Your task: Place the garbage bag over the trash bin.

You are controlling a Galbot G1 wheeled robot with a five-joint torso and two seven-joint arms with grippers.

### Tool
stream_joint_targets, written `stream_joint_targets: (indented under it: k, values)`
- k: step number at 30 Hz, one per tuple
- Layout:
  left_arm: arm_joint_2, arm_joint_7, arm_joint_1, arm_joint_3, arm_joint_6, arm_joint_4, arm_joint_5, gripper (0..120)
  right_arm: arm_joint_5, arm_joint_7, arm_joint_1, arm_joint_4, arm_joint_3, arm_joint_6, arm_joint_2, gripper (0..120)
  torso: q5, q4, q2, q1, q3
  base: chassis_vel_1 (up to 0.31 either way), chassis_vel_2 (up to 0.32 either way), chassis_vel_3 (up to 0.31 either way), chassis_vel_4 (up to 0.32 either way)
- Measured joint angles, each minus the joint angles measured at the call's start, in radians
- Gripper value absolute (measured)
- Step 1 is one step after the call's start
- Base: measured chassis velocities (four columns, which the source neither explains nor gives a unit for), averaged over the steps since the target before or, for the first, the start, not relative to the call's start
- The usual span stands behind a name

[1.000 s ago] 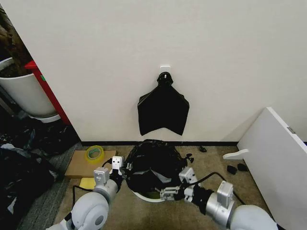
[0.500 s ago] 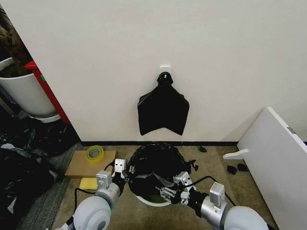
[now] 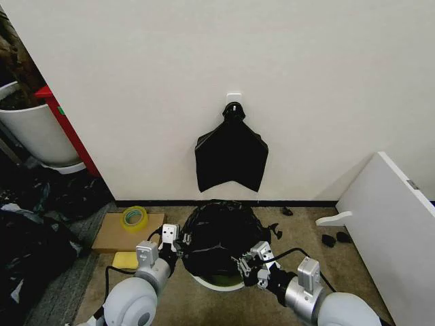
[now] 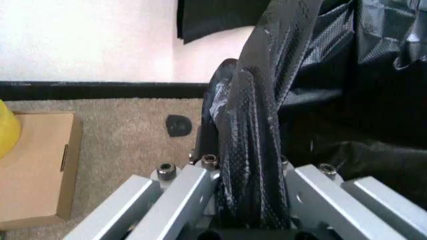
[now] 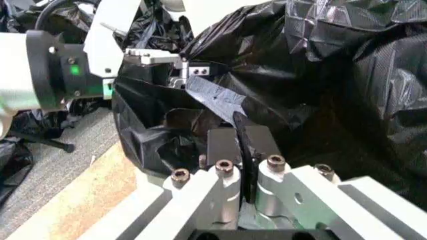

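No text, label, brand, number or sign can be read anywhere in these views

The garbage bag sits over the trash bin on the floor before the wall. The left hand grips its left edge, the right hand its right. A tape roll lies on a cardboard box to the left.

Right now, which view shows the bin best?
Head view: the bin's pale rim curves out under the bag, between the left gripper and right gripper. Both wrist views show the grippers shut on bag plastic; I can't make out the bin there.
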Motion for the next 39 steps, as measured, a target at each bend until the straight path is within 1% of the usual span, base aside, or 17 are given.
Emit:
stream_joint_targets:
  k: [3,5,6,7,9,10,12,13,16,17,21,26,30,31,35,37,39]
  values:
    - [-0.001,-0.010,-0.010,-0.007,0.007,0.006,-0.024,3,-0.023,-0.027,-0.014,0.006,0.003,0.028,-0.016,0,0.0000,-0.0001,0.000,0.000,0.000,0.000,0.000,0.000,0.000]
    - [-0.001,-0.032,-0.025,-0.018,0.021,0.015,-0.070,3,-0.077,-0.073,-0.038,0.015,0.010,0.066,-0.043,0,-0.0002,0.0000,0.000,0.000,0.000,0.000,0.000,0.000,0.000]
    - [-0.001,-0.032,-0.025,-0.018,0.021,0.015,-0.070,3,-0.077,-0.073,-0.038,0.015,0.010,0.066,-0.043,0,-0.0002,0.0000,0.000,0.000,0.000,0.000,0.000,0.000,0.000]
    - [-0.001,-0.041,-0.032,-0.022,0.026,0.017,-0.088,3,-0.118,-0.095,-0.058,0.016,0.010,0.088,-0.058,0,-0.0002,-0.0001,0.000,0.000,0.000,0.000,0.000,0.000,0.000]
    - [0.000,-0.043,-0.034,-0.023,0.028,0.017,-0.094,3,-0.128,-0.100,-0.062,0.016,0.010,0.092,-0.061,0,-0.0002,-0.0001,0.000,0.000,0.000,0.000,0.000,0.000,0.000]
    - [0.002,-0.055,-0.044,-0.027,0.033,0.017,-0.116,3,-0.183,-0.131,-0.092,0.015,0.006,0.112,-0.075,0,0.0000,-0.0001,0.000,0.000,0.000,0.000,0.000,0.000,0.000]
    - [0.008,-0.064,-0.052,-0.030,0.036,0.017,-0.133,3,-0.236,-0.165,-0.118,0.007,0.001,0.134,-0.087,0,-0.0001,-0.0002,0.000,0.000,0.000,0.000,0.000,0.000,0.000]
    - [0.008,-0.064,-0.052,-0.030,0.036,0.017,-0.133,3,-0.236,-0.165,-0.118,0.007,0.001,0.134,-0.087,0,-0.0001,-0.0002,0.000,0.000,0.000,0.000,0.000,0.000,0.000]
    - [0.012,-0.081,-0.059,-0.036,0.042,0.016,-0.165,3,-0.312,-0.200,-0.131,-0.020,-0.008,0.169,-0.102,0,-0.0001,-0.0001,0.000,0.000,0.000,0.000,0.000,0.000,0.000]
    - [0.012,-0.081,-0.059,-0.036,0.042,0.016,-0.165,3,-0.312,-0.200,-0.131,-0.020,-0.008,0.169,-0.102,0,-0.0001,-0.0001,0.000,0.000,0.000,0.000,0.000,0.000,0.000]
    - [0.013,-0.116,-0.072,-0.052,0.055,0.004,-0.239,3,-0.389,-0.234,-0.120,-0.071,-0.017,0.206,-0.118,0,0.0000,0.0000,0.000,0.000,0.000,0.000,0.000,0.000,0.000]
    - [0.012,-0.146,-0.091,-0.059,0.057,0.004,-0.282,3,-0.427,-0.254,-0.104,-0.102,-0.032,0.226,-0.122,0,-0.0001,-0.0001,0.000,0.000,0.000,0.000,0.000,0.000,0.000]
    - [0.011,-0.179,-0.109,-0.065,0.057,-0.002,-0.351,3,-0.479,-0.257,-0.077,-0.173,-0.044,0.250,-0.114,0,0.0000,0.0000,0.000,0.000,0.000,0.000,0.000,0.000,0.000]
    - [0.011,-0.179,-0.109,-0.065,0.057,-0.002,-0.351,3,-0.479,-0.257,-0.077,-0.173,-0.044,0.250,-0.114,0,0.0000,0.0000,0.000,0.000,0.000,0.000,0.000,0.000,0.000]
    - [0.018,-0.206,-0.122,-0.064,0.085,-0.022,-0.422,3,-0.499,-0.249,-0.063,-0.231,-0.040,0.264,-0.101,0,0.0001,-0.0002,0.000,0.000,0.000,0.000,0.000,0.000,0.000]
    - [0.019,-0.209,-0.122,-0.064,0.090,-0.024,-0.430,3,-0.497,-0.246,-0.061,-0.236,-0.040,0.263,-0.100,0,0.0001,-0.0002,0.000,0.000,0.000,0.000,0.000,0.000,0.000]
    - [0.022,-0.221,-0.122,-0.065,0.113,-0.032,-0.460,3,-0.489,-0.233,-0.052,-0.259,-0.040,0.255,-0.100,0,-0.0001,0.0000,0.000,0.000,0.000,0.000,0.000,0.000,0.000]
